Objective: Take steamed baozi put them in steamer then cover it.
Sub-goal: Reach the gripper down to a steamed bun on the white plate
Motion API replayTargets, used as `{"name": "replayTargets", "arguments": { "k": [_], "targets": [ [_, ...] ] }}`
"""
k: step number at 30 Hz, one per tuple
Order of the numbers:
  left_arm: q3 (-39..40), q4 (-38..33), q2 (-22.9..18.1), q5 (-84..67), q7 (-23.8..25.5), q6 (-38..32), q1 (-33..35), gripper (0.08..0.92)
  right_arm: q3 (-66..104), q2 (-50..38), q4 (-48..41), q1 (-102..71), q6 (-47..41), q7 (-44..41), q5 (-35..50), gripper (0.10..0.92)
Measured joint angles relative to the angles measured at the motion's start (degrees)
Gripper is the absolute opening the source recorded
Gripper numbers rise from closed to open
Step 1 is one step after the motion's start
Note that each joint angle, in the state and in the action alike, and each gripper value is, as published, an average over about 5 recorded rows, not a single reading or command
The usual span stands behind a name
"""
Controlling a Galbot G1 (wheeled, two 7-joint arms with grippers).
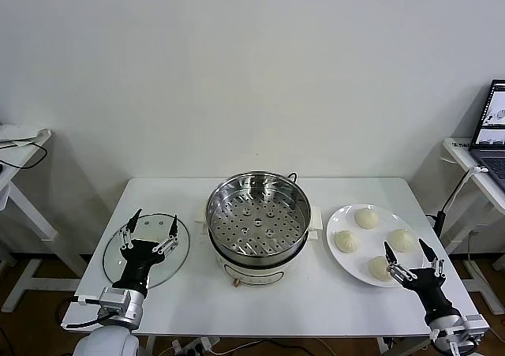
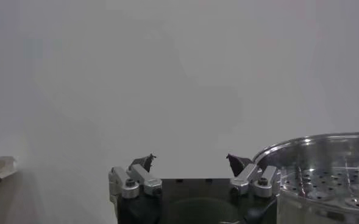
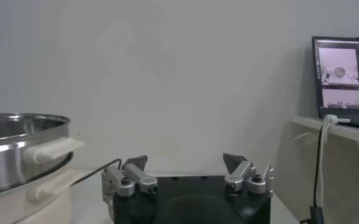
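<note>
Start of loading: right gripper (image 1: 409,255), jaws apart and empty, just beside the nearest steamed baozi (image 1: 379,267), must likely close on it for the steamer (image 1: 258,218); left gripper (image 1: 151,231), also apart, waits above the glass lid (image 1: 175,257).

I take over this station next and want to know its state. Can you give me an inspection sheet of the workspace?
Surface: white table, no spills seen.
Job's things: steamer at centre, uncovered, perforated tray empty; four steamed baozi on the white plate to its right; glass lid lying flat to its left.
Clutter: nothing seen on the table.
Grippers: left end effector open above the lid; right end effector open over the plate's near edge, by the nearest bun; neither holds anything.
Cables: black cord behind the steamer; power strip under the table's front.
Surroundings: white wall; side table with laptop at right; another side table at left.
</note>
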Motion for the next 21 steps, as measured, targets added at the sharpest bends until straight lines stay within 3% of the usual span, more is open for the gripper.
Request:
{"name": "replayTargets", "arguments": {
  "k": [21],
  "targets": [
    [0.2, 0.4, 0.4, -0.1, 0.1, -0.9, 0.2, 0.823, 0.5, -7.9, -7.3, 1.0, 0.6, -1.2, -12.1, 0.823]
  ]
}}
